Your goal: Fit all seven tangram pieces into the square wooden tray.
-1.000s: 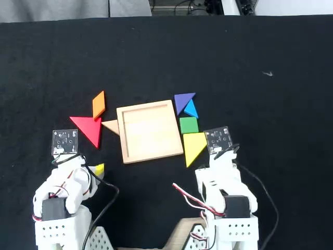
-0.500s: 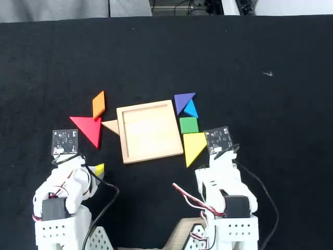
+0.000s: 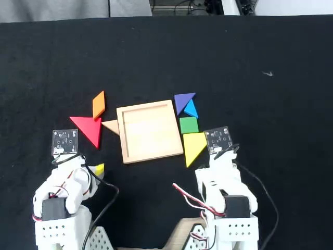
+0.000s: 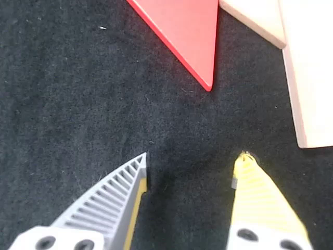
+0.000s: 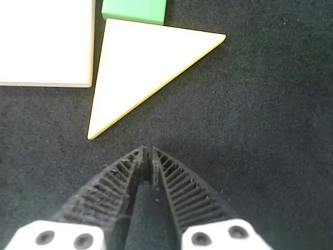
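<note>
My left fingers hang spread over the counter near the red triangle. My right fingers, clenched empty, point at the yellow triangle beside the tray.

Bright and even across the high view, lit from overhead, with no hard shadows on the matte black table and no glare off it. Pale and close to overexposure on the wooden tray and on the white arm bodies. Blown out almost to white in the right wrist view on the yellow triangle and the tray, with the table lifted to a grainy grey. Softly shadowed just ahead of the right gripper and between the tips of the left gripper. Mild pinkish sheen on the red triangle in the left wrist view.
</note>
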